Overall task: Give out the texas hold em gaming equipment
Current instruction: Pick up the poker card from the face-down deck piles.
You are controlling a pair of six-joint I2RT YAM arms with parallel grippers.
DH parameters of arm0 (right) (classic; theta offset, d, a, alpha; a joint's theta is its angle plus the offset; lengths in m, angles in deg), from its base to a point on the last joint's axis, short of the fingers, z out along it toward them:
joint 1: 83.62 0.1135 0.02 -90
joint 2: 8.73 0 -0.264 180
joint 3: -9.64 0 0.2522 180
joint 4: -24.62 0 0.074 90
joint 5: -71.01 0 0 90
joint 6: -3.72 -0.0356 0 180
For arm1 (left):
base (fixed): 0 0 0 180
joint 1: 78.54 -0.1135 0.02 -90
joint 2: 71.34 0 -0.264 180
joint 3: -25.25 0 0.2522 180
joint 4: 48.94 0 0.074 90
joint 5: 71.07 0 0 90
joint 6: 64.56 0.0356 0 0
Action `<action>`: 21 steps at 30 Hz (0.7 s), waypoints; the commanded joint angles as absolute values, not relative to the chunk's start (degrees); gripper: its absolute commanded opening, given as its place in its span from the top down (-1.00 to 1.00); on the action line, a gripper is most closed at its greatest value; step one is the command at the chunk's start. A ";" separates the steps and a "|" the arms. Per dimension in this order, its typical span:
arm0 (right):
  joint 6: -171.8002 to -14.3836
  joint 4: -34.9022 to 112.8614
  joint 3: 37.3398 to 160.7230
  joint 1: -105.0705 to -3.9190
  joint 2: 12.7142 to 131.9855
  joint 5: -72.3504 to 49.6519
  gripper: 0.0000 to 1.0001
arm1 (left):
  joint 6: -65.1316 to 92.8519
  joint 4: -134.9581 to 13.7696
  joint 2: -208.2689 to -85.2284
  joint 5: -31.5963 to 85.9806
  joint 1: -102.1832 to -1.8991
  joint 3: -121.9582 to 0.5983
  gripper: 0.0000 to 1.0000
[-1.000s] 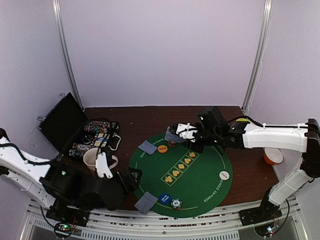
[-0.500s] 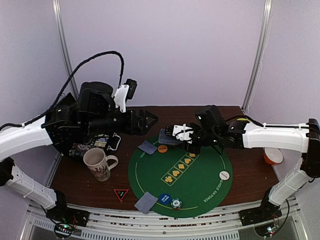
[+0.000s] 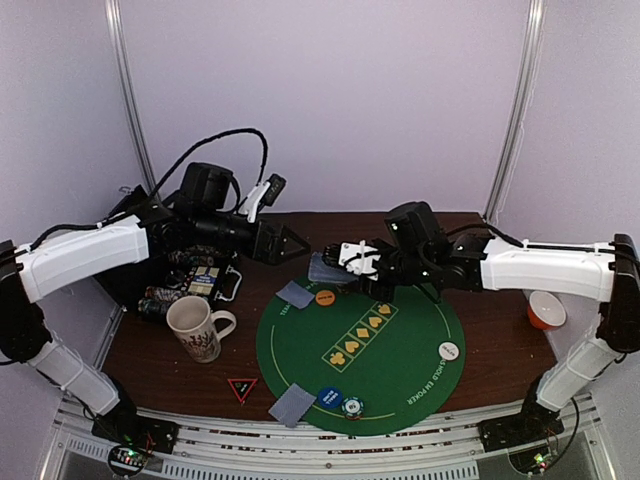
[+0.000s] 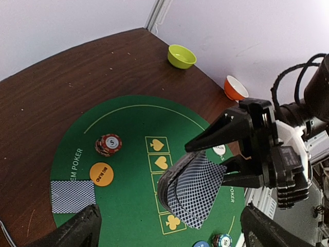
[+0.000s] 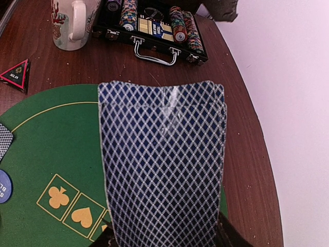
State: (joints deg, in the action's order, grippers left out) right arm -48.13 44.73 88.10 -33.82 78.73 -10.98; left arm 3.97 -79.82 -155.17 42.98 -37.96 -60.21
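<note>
My right gripper [image 3: 347, 262] is shut on a deck of playing cards [image 3: 323, 268] with blue-grey backs, held above the far edge of the green poker mat [image 3: 400, 370]. In the right wrist view the deck [image 5: 163, 164] fills the centre and bows slightly. My left gripper [image 3: 297, 246] stands open just left of the deck, pointing at it without touching; its fingers [image 4: 77, 231] frame the deck [image 4: 193, 188]. On the mat lie a card [image 3: 295, 293], another card [image 3: 292, 403], a red chip stack [image 4: 108, 144], a teal chip stack [image 3: 351, 406], and orange [image 3: 325, 297], blue [image 3: 330, 396] and white [image 3: 449, 350] buttons.
A patterned mug [image 3: 195, 328] stands left of the mat. An open black case with chip rows [image 3: 195, 270] sits behind it. A red triangle marker [image 3: 242, 388] lies near the front. An orange bowl [image 3: 546, 310] and a yellow bowl [image 4: 181, 56] sit at the right.
My left arm has swung up from the front left edge to the back and reached toward the deck, its jaws opening wider. The right gripper carried the deck slightly left.
</note>
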 commanded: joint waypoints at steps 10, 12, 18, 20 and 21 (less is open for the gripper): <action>-47.19 45.04 90.86 -33.87 81.44 -10.71 0.08 | 3.56 -70.55 -160.65 46.48 -37.87 -56.60 -0.94; -47.16 45.35 91.42 -33.86 82.11 -10.73 0.08 | 3.40 -70.25 -162.03 46.53 -37.48 -57.56 -0.90; -47.00 44.89 92.44 -33.86 83.31 -9.86 0.09 | 4.20 -70.61 -165.12 45.00 -36.68 -58.92 -0.75; -46.86 45.05 92.84 -33.86 83.57 -9.97 0.09 | 4.96 -71.81 -166.24 44.03 -36.38 -59.73 -0.66; -46.74 45.06 92.99 -33.87 83.63 -10.02 0.09 | 5.18 -72.18 -166.72 43.89 -36.27 -60.12 -0.63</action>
State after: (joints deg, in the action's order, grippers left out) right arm -47.16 45.63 90.53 -33.82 83.21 -10.76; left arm 3.97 -73.33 -165.19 45.76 -36.89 -57.11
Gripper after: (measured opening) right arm 0.460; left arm 0.841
